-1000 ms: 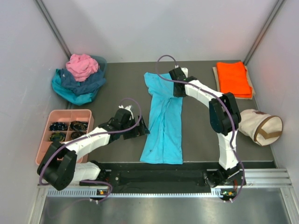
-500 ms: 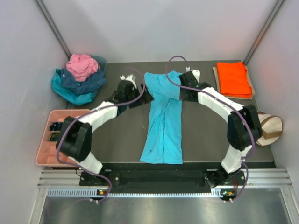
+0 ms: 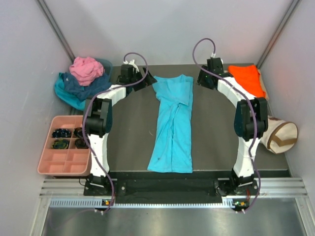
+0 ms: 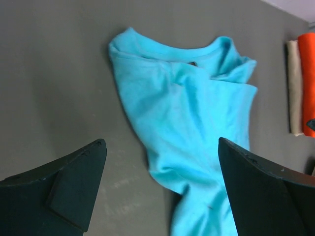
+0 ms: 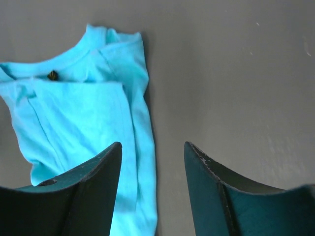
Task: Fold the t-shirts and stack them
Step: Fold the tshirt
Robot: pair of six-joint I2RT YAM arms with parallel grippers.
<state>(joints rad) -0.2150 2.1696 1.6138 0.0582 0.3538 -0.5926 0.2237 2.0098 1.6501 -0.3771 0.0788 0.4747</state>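
Note:
A bright turquoise t-shirt [image 3: 173, 123] lies folded lengthwise in a narrow strip on the dark table, collar at the far end. My left gripper [image 3: 146, 80] is open and empty just left of the collar; its wrist view shows the collar end [image 4: 182, 98] below. My right gripper [image 3: 201, 81] is open and empty just right of the collar; its wrist view shows the shirt's right edge [image 5: 140, 128]. A folded orange t-shirt [image 3: 246, 82] lies at the far right. Pink [image 3: 86, 69], navy [image 3: 91, 86] and teal [image 3: 74, 98] shirts sit heaped at the far left.
A pink compartment tray [image 3: 66, 164] with dark small items stands at the near left. A cream canvas bag with a brown strap [image 3: 278, 135] lies at the right. Grey walls enclose the table on three sides.
Both arms have swung to the far end of the table, the left from the shirt's middle, the right off the sleeve. The right sleeve now lies folded in.

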